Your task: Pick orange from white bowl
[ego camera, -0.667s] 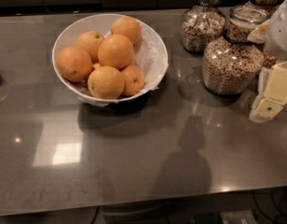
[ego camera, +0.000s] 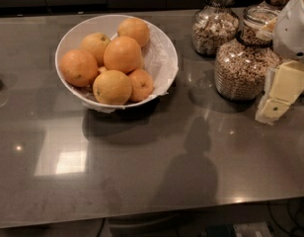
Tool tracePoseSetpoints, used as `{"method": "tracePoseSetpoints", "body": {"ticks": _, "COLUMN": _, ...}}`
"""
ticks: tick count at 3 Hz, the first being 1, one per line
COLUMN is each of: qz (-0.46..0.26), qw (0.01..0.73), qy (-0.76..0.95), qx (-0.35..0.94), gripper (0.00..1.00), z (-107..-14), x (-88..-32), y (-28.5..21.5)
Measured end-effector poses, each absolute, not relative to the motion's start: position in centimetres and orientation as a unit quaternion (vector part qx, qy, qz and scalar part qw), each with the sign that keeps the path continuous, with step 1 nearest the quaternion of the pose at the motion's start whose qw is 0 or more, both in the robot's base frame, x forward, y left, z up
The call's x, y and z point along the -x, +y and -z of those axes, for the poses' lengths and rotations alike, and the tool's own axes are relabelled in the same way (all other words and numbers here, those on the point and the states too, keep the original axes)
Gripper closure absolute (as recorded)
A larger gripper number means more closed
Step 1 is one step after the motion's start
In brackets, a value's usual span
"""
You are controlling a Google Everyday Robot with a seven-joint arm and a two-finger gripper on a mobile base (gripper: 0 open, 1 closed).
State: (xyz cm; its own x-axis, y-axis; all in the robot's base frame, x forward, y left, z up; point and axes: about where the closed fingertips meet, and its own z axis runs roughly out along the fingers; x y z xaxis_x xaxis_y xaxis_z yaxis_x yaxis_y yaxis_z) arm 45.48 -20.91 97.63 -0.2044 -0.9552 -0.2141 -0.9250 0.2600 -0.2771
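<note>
Seven oranges fill the white bowl (ego camera: 63, 78), which stands on the left half of a grey counter (ego camera: 142, 177) in the camera view. The bowl is wide, round and smooth, with a thin rim and a lining of crumpled white paper (ego camera: 161, 58) that shows on its right side. The orange (ego camera: 123, 54) is round, deep in colour and finely dimpled. It lies on top at the middle of the heap and touches its neighbours. A paler yellow-orange fruit (ego camera: 112, 87) sits in front of it, and a smaller orange (ego camera: 141, 84) lies to the right of that one. The counter is flat and polished, with soft reflections of light and shadow.

Right of the bowl stand glass jars. One is a rounded jar (ego camera: 243, 65) of ring-shaped cereal and another is a jar (ego camera: 213, 28) of pale chunks behind it.

The gripper (ego camera: 278, 95) is cream and blocky under a white housing (ego camera: 295, 28). It hangs at the right edge, just beside the rounded jar and well apart from the bowl. It is wide open.

Against the earlier frame, the gripper sits slightly further left, while the bowl, fruit and jars lie as they did.
</note>
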Motion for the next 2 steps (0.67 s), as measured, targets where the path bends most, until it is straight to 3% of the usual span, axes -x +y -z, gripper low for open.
{"method": "tracePoseSetpoints", "body": {"ticks": 2, "qz": 0.026, "qw": 0.254, "qy": 0.731, "qx": 0.633, "gripper": 0.0, "z": -99.5, "x": -51.1, "y": -16.0}}
